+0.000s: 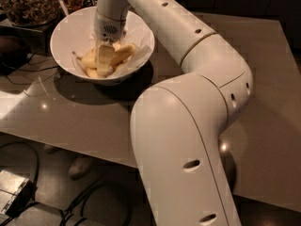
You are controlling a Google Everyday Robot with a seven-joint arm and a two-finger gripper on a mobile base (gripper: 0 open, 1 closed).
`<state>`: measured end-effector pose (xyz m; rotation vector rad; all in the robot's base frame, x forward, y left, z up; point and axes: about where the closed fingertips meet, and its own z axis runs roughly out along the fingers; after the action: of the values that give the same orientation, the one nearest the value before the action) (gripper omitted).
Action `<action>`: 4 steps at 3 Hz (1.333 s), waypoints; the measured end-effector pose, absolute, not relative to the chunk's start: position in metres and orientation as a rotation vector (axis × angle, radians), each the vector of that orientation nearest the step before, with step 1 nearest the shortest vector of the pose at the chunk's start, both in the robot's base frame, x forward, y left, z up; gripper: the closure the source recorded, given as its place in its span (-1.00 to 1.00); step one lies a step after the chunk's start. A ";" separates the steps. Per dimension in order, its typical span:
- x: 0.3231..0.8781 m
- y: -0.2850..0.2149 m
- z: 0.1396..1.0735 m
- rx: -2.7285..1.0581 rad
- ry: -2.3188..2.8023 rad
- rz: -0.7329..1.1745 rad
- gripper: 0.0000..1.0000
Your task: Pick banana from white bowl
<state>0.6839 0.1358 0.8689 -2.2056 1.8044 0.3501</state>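
Observation:
The white bowl [70, 29] stands at the table's far left. Several pale-yellow bananas lie in its bottom. The thickest banana [121, 54] lies to the right, curving up towards the bowl's right wall. Slimmer bananas [88, 59] lie to its left. My gripper [104, 62] reaches straight down into the bowl from above and is down among the bananas, touching or just left of the thick one. The gripper and wrist hide the middle of the pile.
A dark container of brown bits [26, 4] stands just behind and left of the bowl. My own arm [188, 140] fills the middle and right of the view. The beige table [70, 112] ends at a front edge, with cables and the floor below.

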 end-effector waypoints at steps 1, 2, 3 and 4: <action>0.684 0.136 0.869 -2.206 1.804 0.350 0.66; 0.687 0.142 0.873 -2.186 1.772 0.351 1.00; 0.683 0.143 0.892 -2.180 1.721 0.351 1.00; 0.666 0.144 0.924 -2.189 1.663 0.365 1.00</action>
<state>0.6663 0.1438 0.9240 -2.1886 1.6634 0.3648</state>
